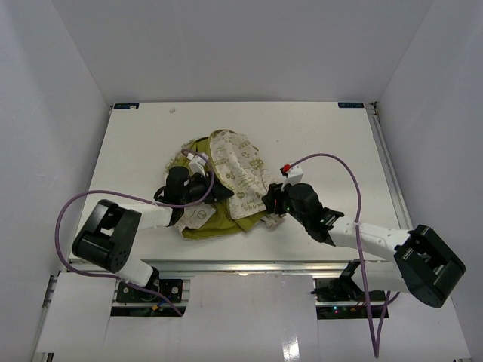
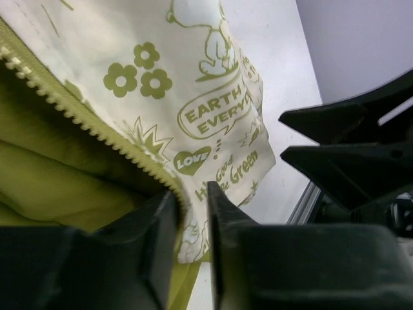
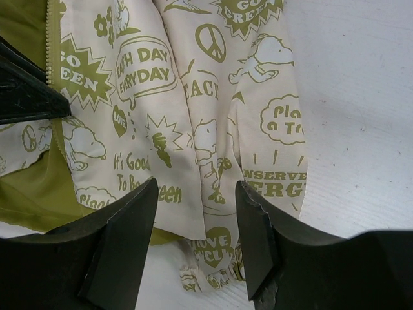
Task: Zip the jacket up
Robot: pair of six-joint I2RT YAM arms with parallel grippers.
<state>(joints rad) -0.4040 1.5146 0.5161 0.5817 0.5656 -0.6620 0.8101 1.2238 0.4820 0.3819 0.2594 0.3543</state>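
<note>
The jacket (image 1: 230,177) lies crumpled at the table's middle, cream panels printed in olive and green lining showing. My left gripper (image 1: 198,185) is on its left side. In the left wrist view its jaws (image 2: 191,213) are closed to a narrow gap on the jacket's front edge (image 2: 193,129), right where the olive zipper teeth (image 2: 84,116) end. My right gripper (image 1: 270,200) is at the jacket's lower right. In the right wrist view it (image 3: 197,213) is open, its fingers straddling a cream panel and cuff (image 3: 219,252) without gripping. The zipper slider is not visible.
The white table (image 1: 136,151) has a raised rail along its right edge (image 1: 385,158). Purple cables (image 1: 332,162) loop from both arms. The two grippers are close together: the right one's black fingers (image 2: 348,148) show in the left wrist view.
</note>
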